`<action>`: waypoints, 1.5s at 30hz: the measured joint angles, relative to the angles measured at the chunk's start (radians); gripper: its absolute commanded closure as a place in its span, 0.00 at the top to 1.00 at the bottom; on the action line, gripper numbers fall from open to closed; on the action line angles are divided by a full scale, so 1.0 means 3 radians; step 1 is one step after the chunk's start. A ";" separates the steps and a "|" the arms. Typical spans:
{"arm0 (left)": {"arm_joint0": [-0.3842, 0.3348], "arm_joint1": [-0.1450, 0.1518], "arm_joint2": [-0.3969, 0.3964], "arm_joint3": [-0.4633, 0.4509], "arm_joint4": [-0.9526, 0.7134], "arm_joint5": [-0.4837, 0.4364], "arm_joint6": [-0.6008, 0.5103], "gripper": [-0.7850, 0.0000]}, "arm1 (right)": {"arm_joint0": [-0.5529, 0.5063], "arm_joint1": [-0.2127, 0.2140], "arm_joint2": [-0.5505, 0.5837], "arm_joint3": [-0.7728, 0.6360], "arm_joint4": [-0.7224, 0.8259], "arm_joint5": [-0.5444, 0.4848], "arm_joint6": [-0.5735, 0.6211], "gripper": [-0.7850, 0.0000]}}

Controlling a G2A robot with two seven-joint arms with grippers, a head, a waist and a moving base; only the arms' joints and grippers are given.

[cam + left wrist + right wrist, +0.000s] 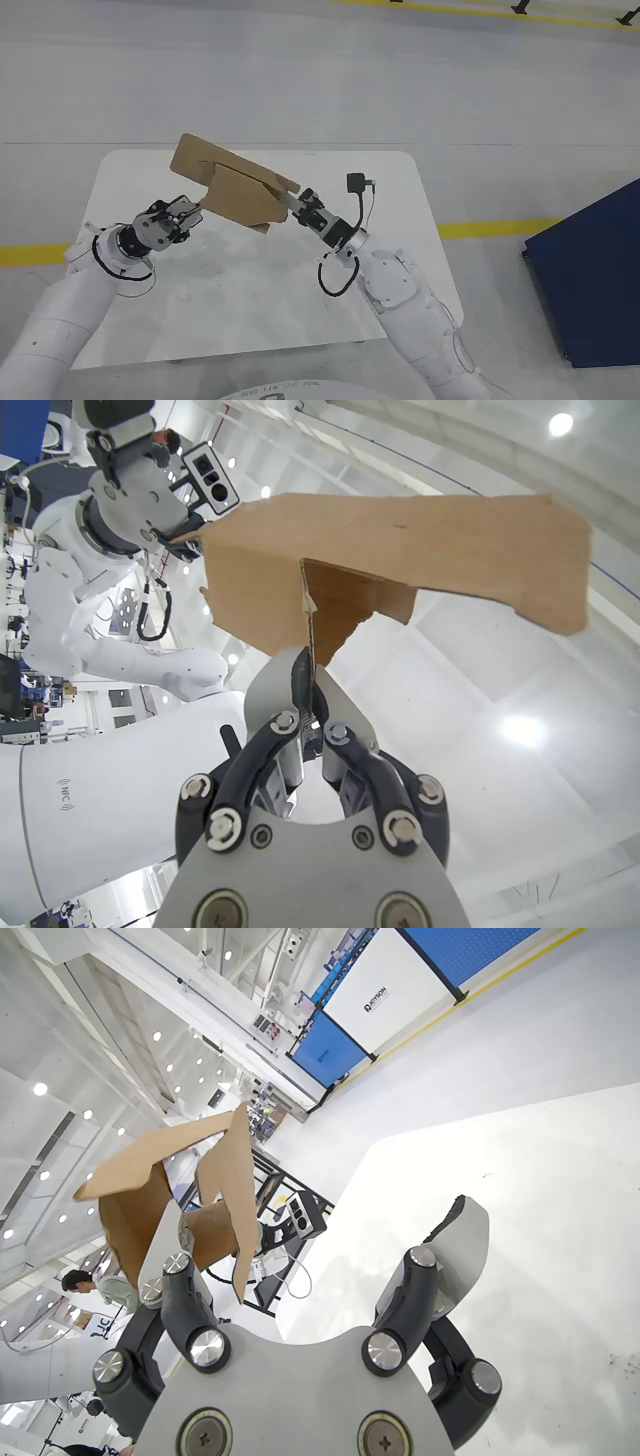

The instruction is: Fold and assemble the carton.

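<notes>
Brown corrugated cardboard carton (pixel 235 185), part-folded with flaps loose, is up in the air above the white tabletop (pixel 250 290). Left pincer (pixel 311 680) clenched on a carton edge. Right pincer (pixel 320 1218) released, spread wide, one finger against the carton's other end.

The top view looks down from above the arms onto the desk (pixel 250 290), with the carton (pixel 232 185) left of frame centre. The left wrist camera sits close behind the left gripper (pixel 310 680), tilted up at the ceiling (pixel 500 680). The right wrist camera sits behind the right gripper (pixel 320 1218), facing across the desk to the floor (pixel 500 1053) beyond. All three views share the carton; the left wrist view also catches the right arm (pixel 125 660).
</notes>
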 measured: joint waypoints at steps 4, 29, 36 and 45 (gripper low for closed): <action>-0.0053 0.0053 0.0194 0.0008 -0.0113 -0.0054 -0.0054 0.00 | 0.0036 -0.0001 -0.0042 0.0009 -0.0005 0.0010 0.0074 0.94; -0.0467 0.0138 0.0954 0.0398 -0.0199 0.0021 0.0059 0.00 | 0.0170 0.0054 -0.0182 0.0074 0.0018 -0.0226 0.0802 0.93; -0.0498 0.0098 0.0920 0.0515 -0.0189 -0.0031 0.0092 0.00 | 0.0185 0.0059 -0.0212 0.0084 -0.0009 -0.0210 0.0772 0.96; -0.0453 0.0145 0.0863 0.0494 -0.0568 0.0006 0.0007 0.00 | 0.0058 0.0095 -0.0014 0.0054 0.0190 -0.0397 0.0717 0.96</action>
